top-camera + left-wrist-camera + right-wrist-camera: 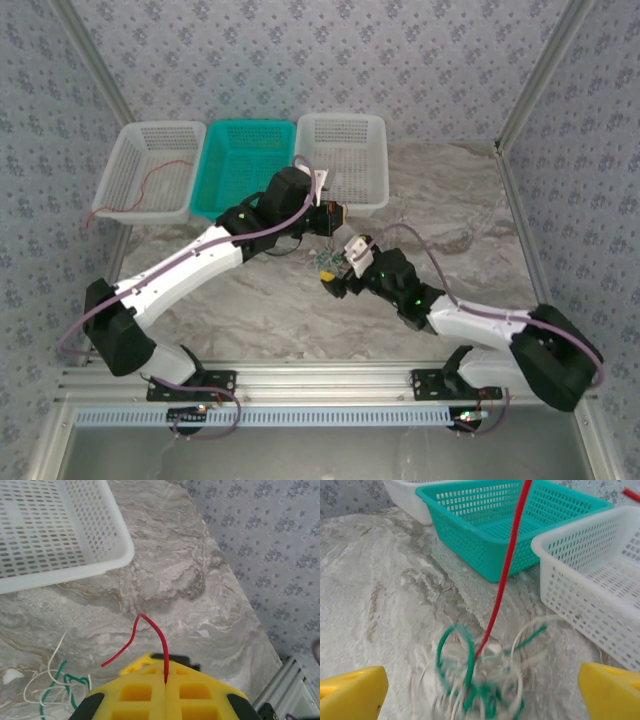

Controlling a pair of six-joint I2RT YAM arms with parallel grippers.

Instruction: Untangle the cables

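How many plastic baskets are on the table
3 in a far row: white mesh plastic basket left, teal mesh plastic basket middle, second white mesh plastic basket right.

Light: bright, even, diffuse from above; no glare. Shadows: soft and faint on the marble table point(300, 335), a pale band under the white basket point(100, 567). Overhead view slightly soft. Left wrist: red cable point(162, 645) crisp. Right wrist: tangle of cables point(480, 690) smeared, yellow fingers point(350, 695) defocused.

Bottom centre: green-and-whitish wire tangle point(480, 687), thin red wire point(505, 570) rising from it, between wide-apart yellow fingertips point(350, 694). Top: teal plastic mesh basket point(470, 527).
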